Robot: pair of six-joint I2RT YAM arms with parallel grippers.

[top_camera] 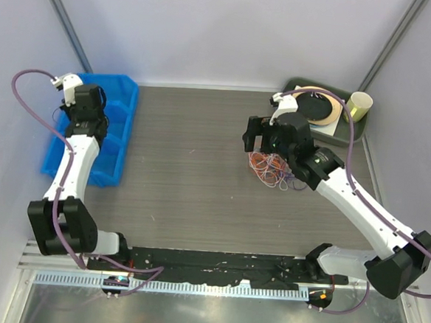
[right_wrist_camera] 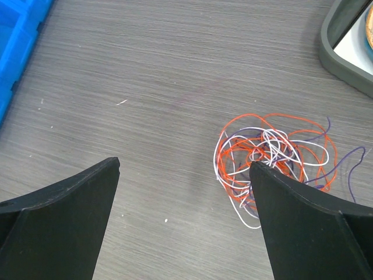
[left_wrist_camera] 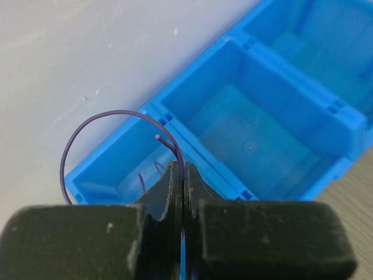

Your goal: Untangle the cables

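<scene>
The tangle of cables, thin orange-red, white and purple wires, lies on the table right of centre; it shows in the right wrist view too. My right gripper is open and empty above the table, the tangle under its right finger. In the top view it hovers just left of and above the tangle. My left gripper is shut on a purple cable, which arcs up and to the left over the blue bin. In the top view it is at the bin's far left corner.
The blue bin with several compartments stands at the table's left edge. A dark green tray at the back right holds a round black-and-tan disc and a pale yellow cup. Short purple wire bits lie in the bin's near compartment.
</scene>
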